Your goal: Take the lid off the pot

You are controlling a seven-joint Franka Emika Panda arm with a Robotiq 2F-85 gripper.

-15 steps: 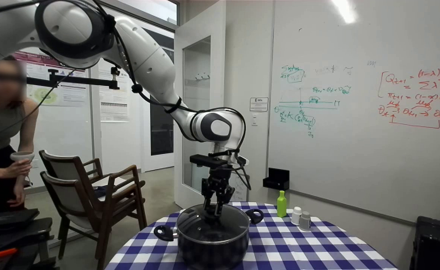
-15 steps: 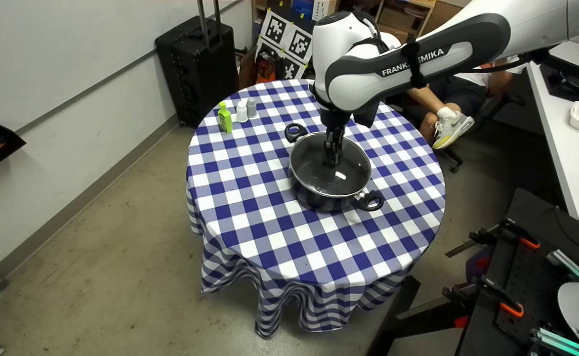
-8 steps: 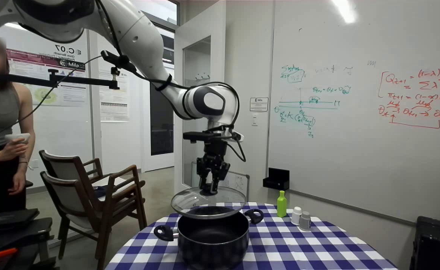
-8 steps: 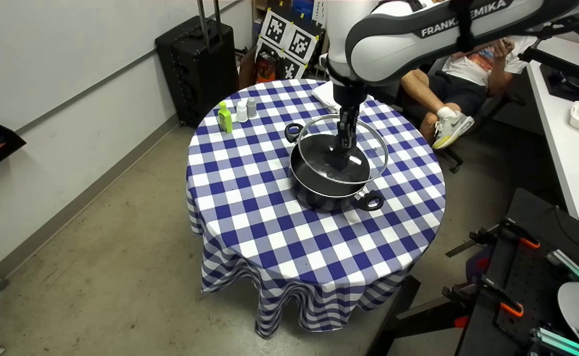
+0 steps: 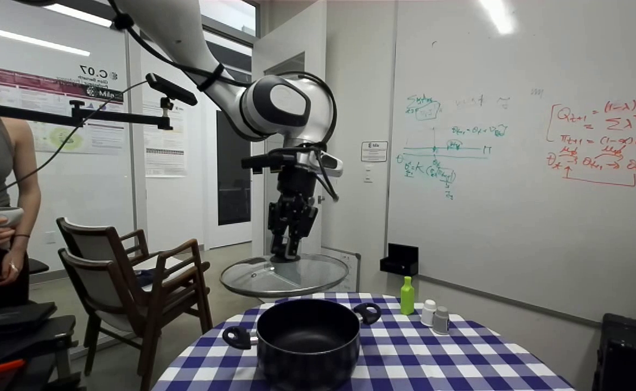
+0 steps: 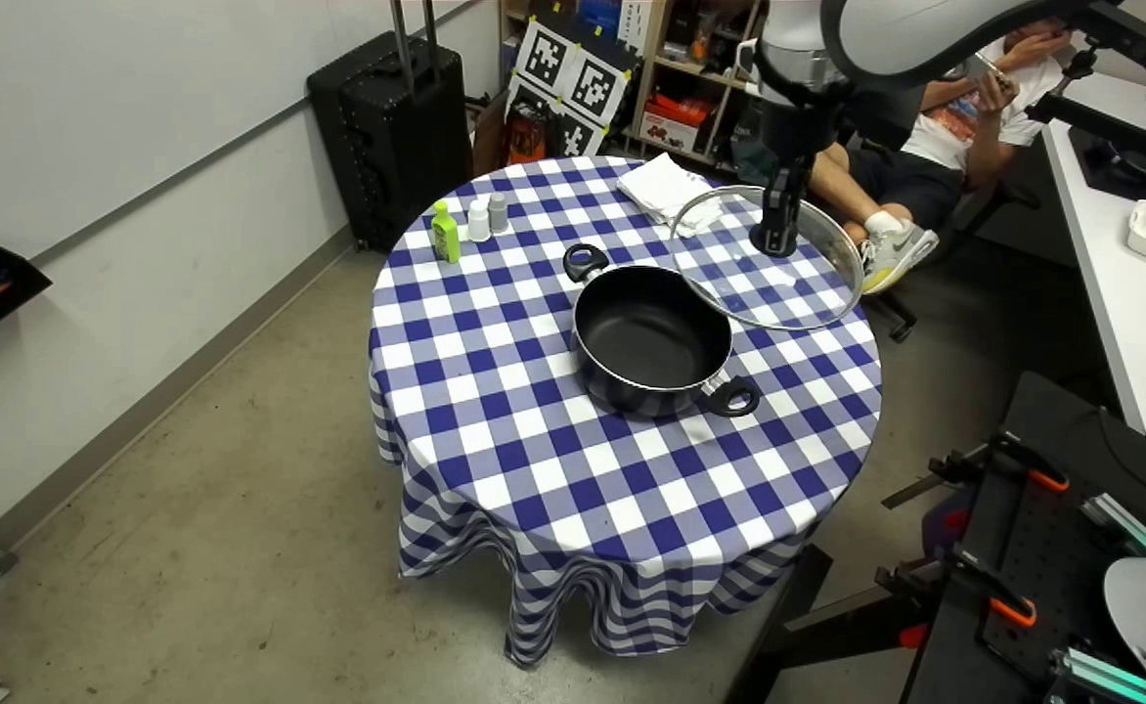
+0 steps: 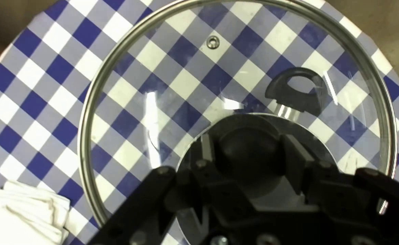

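My gripper (image 5: 285, 252) is shut on the dark knob of the clear glass lid (image 5: 318, 274). It holds the lid roughly level in the air, above and beside the pot (image 5: 307, 361). In an exterior view the lid (image 6: 729, 274) hangs over the table edge side, off the pot (image 6: 622, 391), whose dark inside shows bare. In the wrist view the knob sits between the fingers of the gripper (image 7: 249, 146). The lid's metal rim (image 7: 85, 136) fills much of that view. One pot handle (image 7: 296, 92) and part of the pot show through the glass.
The round table (image 6: 534, 479) has a blue-and-white checked cloth. A green bottle (image 6: 446, 235), a white shaker (image 6: 478, 221) and a grey shaker (image 6: 498, 213) stand near its edge. A folded white cloth (image 6: 661, 186) lies near the lid. A person (image 5: 3, 174) stands beyond; another sits near the table.
The gripper has lifted the lid off the pot, raised it and carried it sideways, toward the left in an exterior view. The pot has stayed in place and is now uncovered.
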